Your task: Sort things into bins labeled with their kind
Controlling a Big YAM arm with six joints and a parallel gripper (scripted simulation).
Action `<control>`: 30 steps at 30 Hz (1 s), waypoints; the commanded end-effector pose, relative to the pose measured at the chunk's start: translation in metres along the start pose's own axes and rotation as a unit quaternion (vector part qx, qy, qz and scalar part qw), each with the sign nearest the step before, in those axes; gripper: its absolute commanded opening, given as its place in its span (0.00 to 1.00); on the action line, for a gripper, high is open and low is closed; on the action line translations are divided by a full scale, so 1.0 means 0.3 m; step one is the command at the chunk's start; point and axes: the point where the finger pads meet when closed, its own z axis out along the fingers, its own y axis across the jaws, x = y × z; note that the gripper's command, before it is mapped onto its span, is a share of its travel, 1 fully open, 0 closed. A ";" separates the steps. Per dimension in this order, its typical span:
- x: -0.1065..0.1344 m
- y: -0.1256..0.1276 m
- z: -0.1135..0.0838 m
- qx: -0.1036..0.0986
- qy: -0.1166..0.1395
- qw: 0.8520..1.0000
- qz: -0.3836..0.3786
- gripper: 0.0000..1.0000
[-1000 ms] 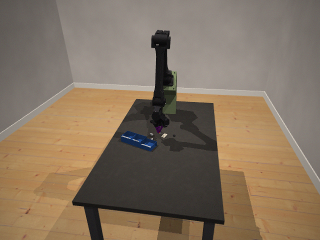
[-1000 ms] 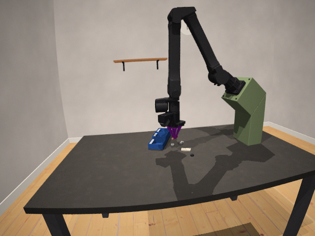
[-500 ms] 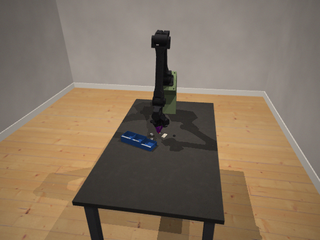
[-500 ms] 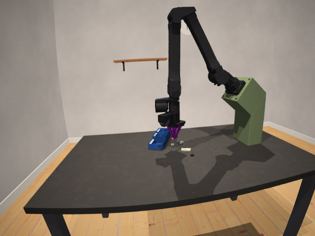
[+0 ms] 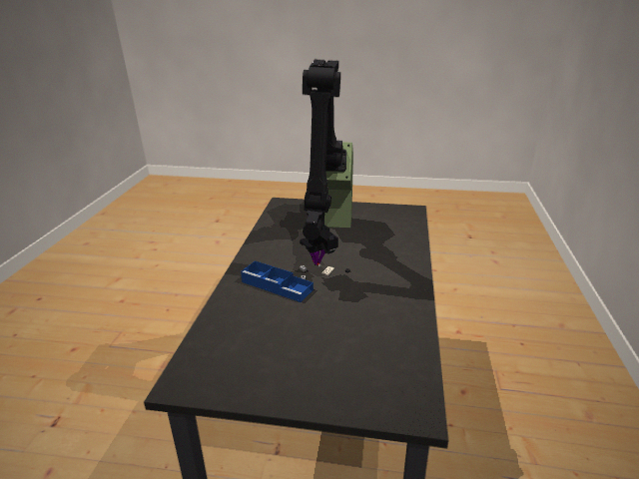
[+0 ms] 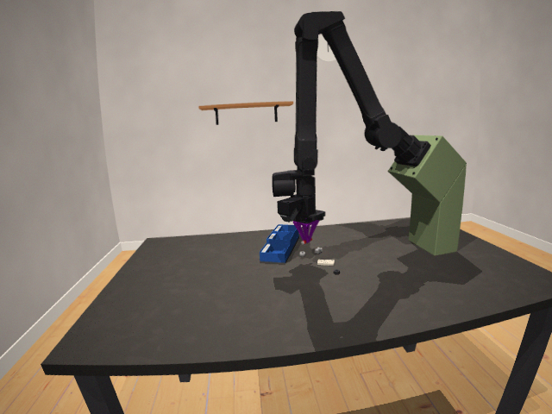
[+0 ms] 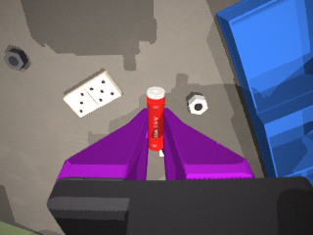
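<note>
My gripper (image 7: 156, 116) with purple fingers is shut on a small red battery (image 7: 156, 117) with a white cap and holds it a little above the table. It also shows in the top view (image 5: 318, 255) and the exterior view (image 6: 305, 235). The blue bin (image 5: 279, 280) with three compartments and white labels stands to the side; in the wrist view it is at the right edge (image 7: 274, 83). A white domino (image 7: 93, 93) lies on the table. A light grey nut (image 7: 198, 104) lies between the battery and the bin. A dark nut (image 7: 15, 59) lies far left.
The arm's green base (image 6: 435, 196) stands at the table's back. Another small grey nut (image 5: 302, 267) lies near the bin. A wooden shelf (image 6: 245, 105) hangs on the wall.
</note>
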 end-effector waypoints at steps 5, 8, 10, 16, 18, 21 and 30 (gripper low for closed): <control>0.019 -0.055 -0.012 0.002 0.001 1.000 -0.002 0.04; 0.060 -0.101 -0.006 -0.001 0.004 1.000 -0.002 0.04; 0.083 -0.135 -0.006 -0.001 0.004 1.000 -0.001 0.04; 0.151 -0.237 -0.008 0.000 0.004 1.000 -0.001 0.04; 0.174 -0.272 -0.008 0.000 0.004 1.000 -0.001 0.04; 0.197 -0.306 -0.009 0.001 0.003 1.000 -0.001 0.04; 0.288 -0.442 -0.011 0.001 0.003 0.997 -0.075 0.04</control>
